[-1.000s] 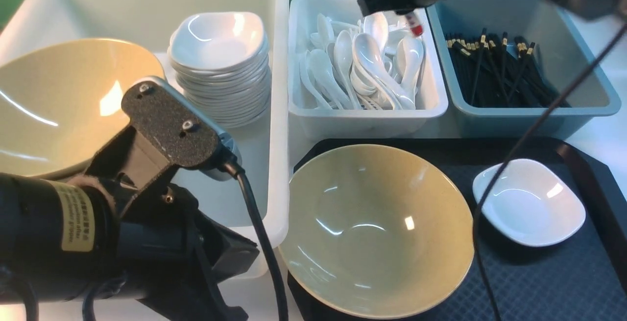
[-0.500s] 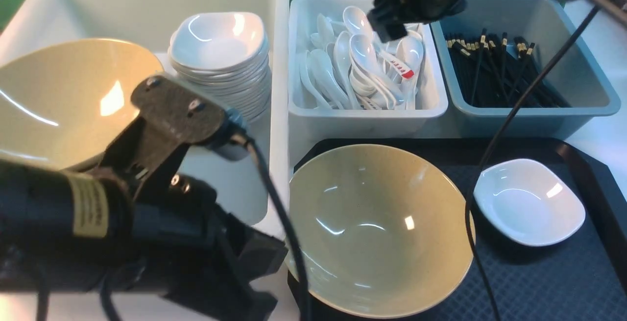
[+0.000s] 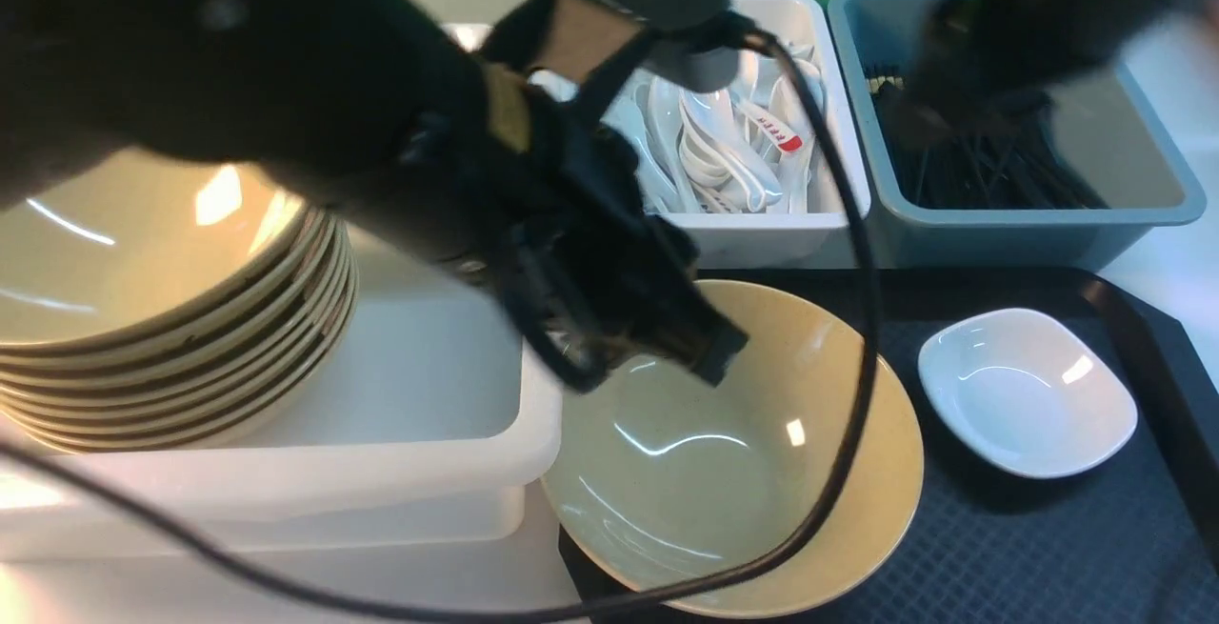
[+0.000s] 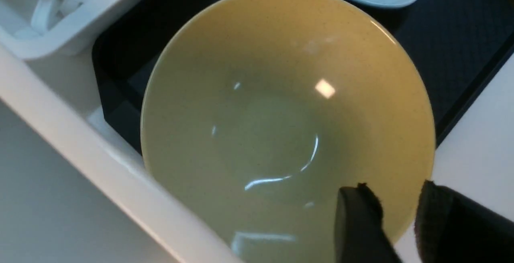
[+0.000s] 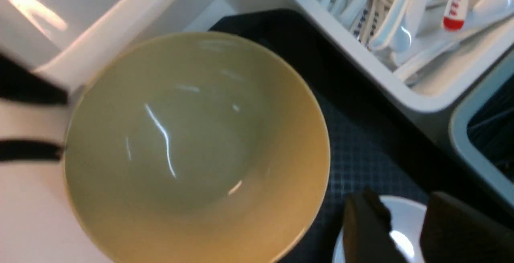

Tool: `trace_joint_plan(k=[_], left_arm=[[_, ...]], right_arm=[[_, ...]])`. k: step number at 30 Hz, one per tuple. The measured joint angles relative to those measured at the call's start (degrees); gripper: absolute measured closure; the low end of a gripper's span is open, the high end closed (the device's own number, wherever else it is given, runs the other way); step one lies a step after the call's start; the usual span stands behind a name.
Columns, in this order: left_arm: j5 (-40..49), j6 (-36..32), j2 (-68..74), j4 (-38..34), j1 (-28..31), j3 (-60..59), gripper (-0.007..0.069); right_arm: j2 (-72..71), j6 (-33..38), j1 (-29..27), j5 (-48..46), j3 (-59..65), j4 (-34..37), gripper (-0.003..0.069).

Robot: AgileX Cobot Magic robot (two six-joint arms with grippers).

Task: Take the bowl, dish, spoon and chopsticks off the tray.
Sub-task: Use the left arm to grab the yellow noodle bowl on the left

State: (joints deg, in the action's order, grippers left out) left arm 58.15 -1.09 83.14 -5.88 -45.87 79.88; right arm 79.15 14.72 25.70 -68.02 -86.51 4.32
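The wide olive-tan bowl [image 3: 733,472] [image 4: 281,114] [image 5: 192,146] stands on the left part of the black tray [image 3: 1048,548]. My left gripper [image 3: 705,352] [image 4: 395,186] hangs open high above the bowl, with nothing gripped. The small white dish [image 3: 1029,395] [image 5: 403,219] lies on the tray to the bowl's right. Above the grey-blue bin hovers my right gripper [image 5: 401,202], open and empty. The red-tipped spoon [image 3: 781,136] [image 5: 455,6] lies on top of the white spoons in the white bin. Black chopsticks [image 3: 990,176] lie in the grey-blue bin.
A big white tub [image 3: 429,472] at the left holds a stack of tan bowls [image 3: 143,271]. The white spoon bin [image 3: 762,238] and grey-blue bin [image 3: 1029,224] stand behind the tray. My left arm's cable [image 3: 862,319] loops over the bowl. The blurred right arm [image 3: 1048,14] crosses the top right.
My left arm swung from the near left across to the bowl and its jaws opened. The right gripper let the red-tipped spoon drop into the bin, then moved right over the grey-blue bin.
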Motion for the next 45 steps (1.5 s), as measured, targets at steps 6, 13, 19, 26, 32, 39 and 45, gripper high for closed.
trace_joint_plan(k=[6, 13, 19, 26, 32, 39, 45], left_arm=[[7.68, -1.15, 12.66, 5.03, 0.0, 10.61, 0.0202], [12.24, -1.67, 24.83, 7.98, 3.44, 21.99, 0.0156], [12.26, -6.61, 30.39, 4.76, 9.89, 26.17, 0.0156], [11.79, -13.77, 34.02, 2.28, 11.25, 26.27, 0.0156], [8.28, -16.49, 36.08, 0.05, 10.98, 26.38, 0.0156], [6.61, -16.79, 39.49, -1.48, 10.98, 26.43, 0.0221], [8.59, -17.33, 40.81, -5.07, 10.98, 26.94, 0.0536]], right_arm=[[-16.37, -2.45, 0.0, 8.28, 21.15, 1.04, 0.0501], [-27.21, -3.14, 0.0, 9.8, 35.54, 1.64, 0.0503], [-29.12, -4.37, 0.0, 7.89, 38.26, 1.75, 0.0503], [-29.17, -4.31, 0.0, 8.03, 38.38, 1.75, 0.0498], [-29.17, -2.78, 0.0, 9.12, 38.38, 1.75, 0.0491], [-29.17, -2.21, 0.0, 10.7, 38.38, 1.75, 0.0487], [-29.17, -1.6, 0.0, 11.03, 38.38, 1.75, 0.048]])
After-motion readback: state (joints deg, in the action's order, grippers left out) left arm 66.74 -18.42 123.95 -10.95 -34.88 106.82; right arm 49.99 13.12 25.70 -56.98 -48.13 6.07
